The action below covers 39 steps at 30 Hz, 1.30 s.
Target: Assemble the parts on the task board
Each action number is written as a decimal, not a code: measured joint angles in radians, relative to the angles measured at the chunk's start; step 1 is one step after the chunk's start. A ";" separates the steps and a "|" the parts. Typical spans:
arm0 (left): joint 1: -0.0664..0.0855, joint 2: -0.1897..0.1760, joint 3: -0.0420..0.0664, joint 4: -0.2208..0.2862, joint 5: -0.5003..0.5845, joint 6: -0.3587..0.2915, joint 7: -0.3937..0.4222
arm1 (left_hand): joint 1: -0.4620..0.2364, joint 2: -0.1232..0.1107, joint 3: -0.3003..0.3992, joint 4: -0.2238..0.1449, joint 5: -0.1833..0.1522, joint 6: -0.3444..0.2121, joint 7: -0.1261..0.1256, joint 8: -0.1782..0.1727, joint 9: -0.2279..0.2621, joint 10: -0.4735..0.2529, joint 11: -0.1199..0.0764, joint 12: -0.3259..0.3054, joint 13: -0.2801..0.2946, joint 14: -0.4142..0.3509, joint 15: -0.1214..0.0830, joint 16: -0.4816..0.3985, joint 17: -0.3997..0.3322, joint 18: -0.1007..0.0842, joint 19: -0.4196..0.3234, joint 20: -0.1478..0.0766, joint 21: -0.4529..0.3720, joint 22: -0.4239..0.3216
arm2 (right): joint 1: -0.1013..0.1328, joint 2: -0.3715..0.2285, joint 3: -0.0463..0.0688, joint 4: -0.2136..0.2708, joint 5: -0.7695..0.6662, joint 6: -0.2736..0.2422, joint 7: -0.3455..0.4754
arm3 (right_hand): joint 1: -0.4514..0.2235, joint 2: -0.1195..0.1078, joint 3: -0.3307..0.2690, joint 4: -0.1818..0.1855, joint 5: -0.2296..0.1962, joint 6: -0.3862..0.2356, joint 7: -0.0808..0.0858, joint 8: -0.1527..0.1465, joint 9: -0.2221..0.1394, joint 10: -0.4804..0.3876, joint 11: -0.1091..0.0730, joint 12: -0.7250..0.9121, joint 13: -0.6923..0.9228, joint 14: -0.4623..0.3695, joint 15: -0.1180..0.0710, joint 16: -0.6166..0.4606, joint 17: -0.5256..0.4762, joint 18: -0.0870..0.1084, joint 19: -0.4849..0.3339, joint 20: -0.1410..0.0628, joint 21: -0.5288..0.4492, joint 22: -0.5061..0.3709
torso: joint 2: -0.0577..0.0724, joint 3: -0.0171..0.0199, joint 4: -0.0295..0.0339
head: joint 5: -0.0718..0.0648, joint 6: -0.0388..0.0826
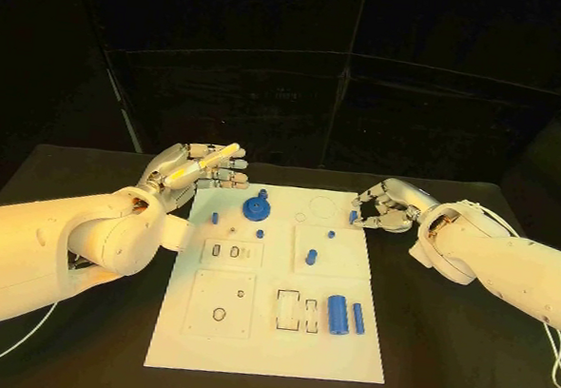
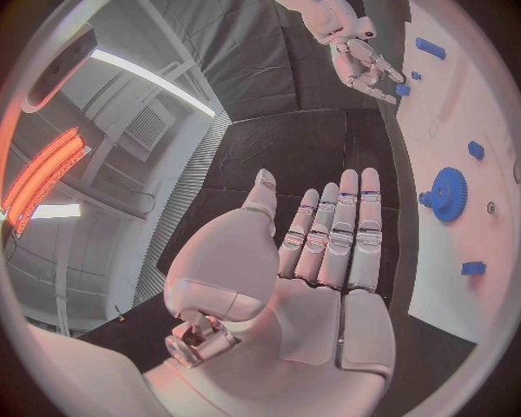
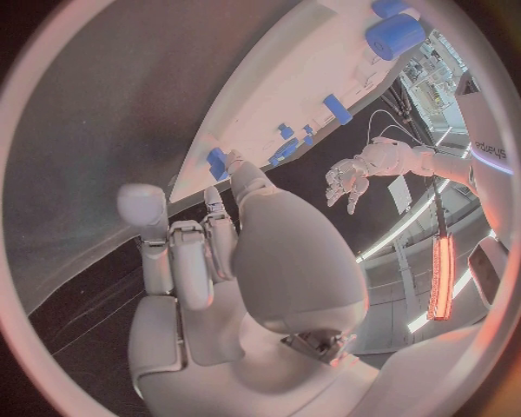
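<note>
The task board [image 1: 267, 346] lies in the middle of the black tabletop [image 1: 466, 370], running from the centre of the head view down toward its lower edge. On it sit several blue parts: a gear [image 1: 258, 211] near the upper left of the board, a thick cylinder [image 1: 337, 315] and a slimmer peg [image 1: 358, 319] at lower right, and a small blue piece [image 1: 354, 217] at the board's upper right edge.

The left hand [image 1: 189, 170] hovers at the upper left corner of the board, palm flat, fingers [image 2: 339, 234] stretched out straight and side by side, holding nothing. The right hand [image 1: 387, 210] is at the upper right edge of the board with its fingers curled in. Its fingertips [image 3: 244, 174] come down right at the small blue piece, but whether they already pinch it I cannot tell.

The step in hand looks like picking up that small edge piece with the right hand. Next, it probably needs a firm pinch, a lift clear of the board, and then a carry to a matching recess.
</note>
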 measured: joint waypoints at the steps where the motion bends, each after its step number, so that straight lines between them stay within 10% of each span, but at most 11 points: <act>1: 0.000 0.000 0.000 0.000 0.000 0.000 0.000 | 0.000 0.000 0.000 0.000 0.000 0.000 0.000 0.000 0.000 0.000 0.000 0.000 0.000 0.000 0.000 0.000 0.000 0.000 0.000 0.000 0.000 0.000 | 0.000 0.002 0.000 -0.002 0.000 0.002 0.000 | 0.000 0.000 0.000 0.000 0.000 0.003 -0.003 0.002 0.000 0.000 0.000 0.000 0.000 -0.002 -0.002 0.000 0.000 0.000 0.000 0.000 0.000 0.000 | 0.000 0.0000 0.0004 | 0.000 0.000; 39: 0.000 0.000 0.000 -0.004 0.000 0.001 -0.001 | 0.000 0.000 0.000 0.000 0.000 0.000 0.000 0.000 0.000 -0.004 0.004 -0.005 0.000 0.000 0.000 0.000 0.000 0.000 0.000 0.000 0.000 -0.001 | -0.007 0.025 0.000 -0.031 0.011 0.020 -0.005 | -0.013 0.072 0.089 -0.022 -0.021 0.133 -0.039 0.041 0.003 0.029 -0.036 0.012 0.000 -0.004 -0.033 0.000 0.000 0.000 0.008 -0.021 0.004 0.010 | 0.000 0.0014 0.0001 | -0.001 -0.007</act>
